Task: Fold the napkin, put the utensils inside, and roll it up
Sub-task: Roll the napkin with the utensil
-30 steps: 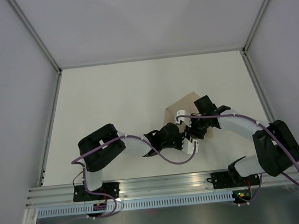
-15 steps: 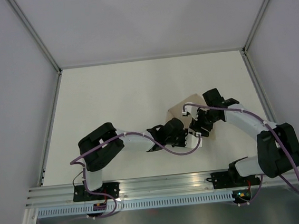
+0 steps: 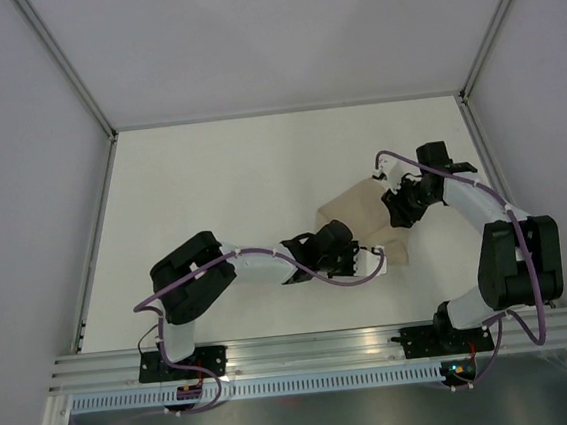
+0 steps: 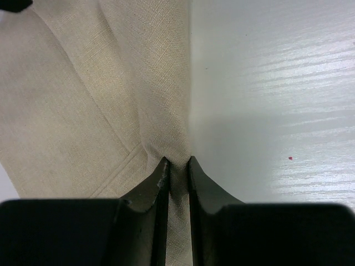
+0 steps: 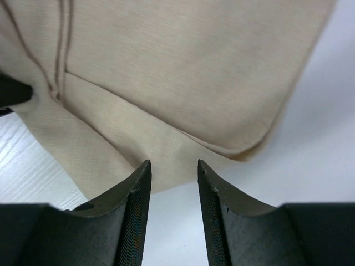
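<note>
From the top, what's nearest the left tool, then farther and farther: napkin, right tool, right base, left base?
1. The napkin: pinched in the left tool itself.
2. The right tool: close by, at the napkin's far right side.
3. The right base: near edge, right.
4. The left base: near edge, far left.

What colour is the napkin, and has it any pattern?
Plain tan-beige napkin, no print, only a fine weave; the left wrist view shows it best.
</note>
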Robot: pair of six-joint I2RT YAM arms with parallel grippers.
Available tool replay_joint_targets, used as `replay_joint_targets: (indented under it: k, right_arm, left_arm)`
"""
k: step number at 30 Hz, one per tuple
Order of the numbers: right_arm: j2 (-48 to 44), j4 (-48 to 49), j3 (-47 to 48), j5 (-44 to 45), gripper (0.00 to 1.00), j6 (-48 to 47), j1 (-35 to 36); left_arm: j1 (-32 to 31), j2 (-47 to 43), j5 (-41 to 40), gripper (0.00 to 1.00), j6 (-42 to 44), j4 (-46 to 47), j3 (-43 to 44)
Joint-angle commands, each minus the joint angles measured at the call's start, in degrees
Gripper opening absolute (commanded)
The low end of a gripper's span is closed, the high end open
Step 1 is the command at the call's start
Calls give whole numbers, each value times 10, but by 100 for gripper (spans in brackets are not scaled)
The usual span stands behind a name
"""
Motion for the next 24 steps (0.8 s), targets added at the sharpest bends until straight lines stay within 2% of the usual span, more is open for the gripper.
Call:
replay_joint_targets:
  k: [1, 7, 16, 24]
  right_arm:
    - [19, -20, 33, 13, 45, 37, -43]
    - [63, -61, 46, 30, 42, 45, -54]
    - [157, -54, 79, 42, 41, 81, -53]
    - [236, -44, 147, 73, 41, 107, -37]
  left_arm:
    - [1, 22, 9, 2, -48, -74, 9]
    - [0, 25, 9, 2, -58, -98, 20]
    - [1, 39, 20, 2, -72, -130, 50]
    - [1, 61, 71, 2, -105, -224, 117]
